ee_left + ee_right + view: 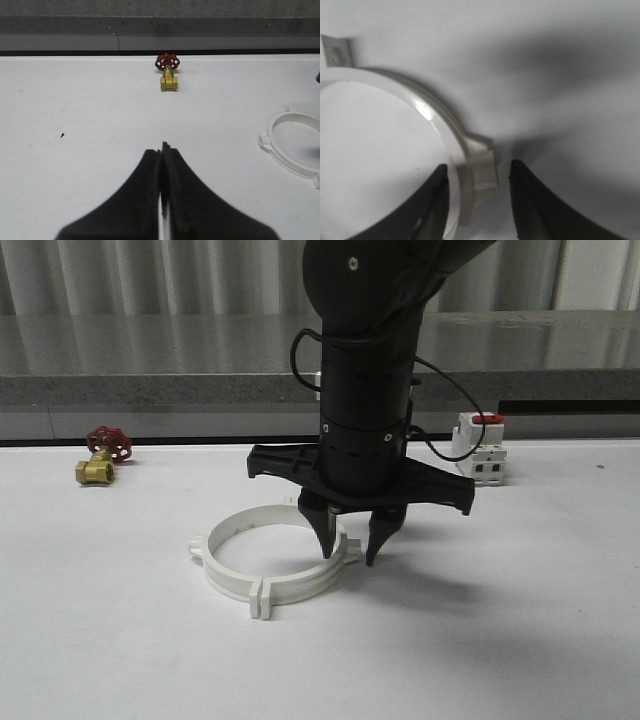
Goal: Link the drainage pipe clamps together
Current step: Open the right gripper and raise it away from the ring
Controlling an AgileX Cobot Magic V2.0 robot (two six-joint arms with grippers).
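Clamps (272, 565) sit closest on the white worktop (520, 640), two white half-rings lying flat and already forming one ring, with flanged tabs meeting at the near joint and again at the far right joint. Over that right joint hangs the right tool (349, 545), pointing straight down, its two fingers parted and straddling the paired tabs. The right wrist view shows it well: one finger inside the ring, one outside, the tabs (482, 170) in the gap between, and neither finger appears to touch them. So it holds nothing for now.

The left tool (163, 200) is off to the left, well above bare worktop, fingers pressed together and empty, with a brass valve (169, 75) beyond it. A white switch (480, 445) stands behind the right arm.

My read: this is the joining step, at the right-hand joint. Next calls for a steady squeeze across those tabs, centred so they press flush rather than slide past each other. Whether the near joint is fully seated, I cannot tell.
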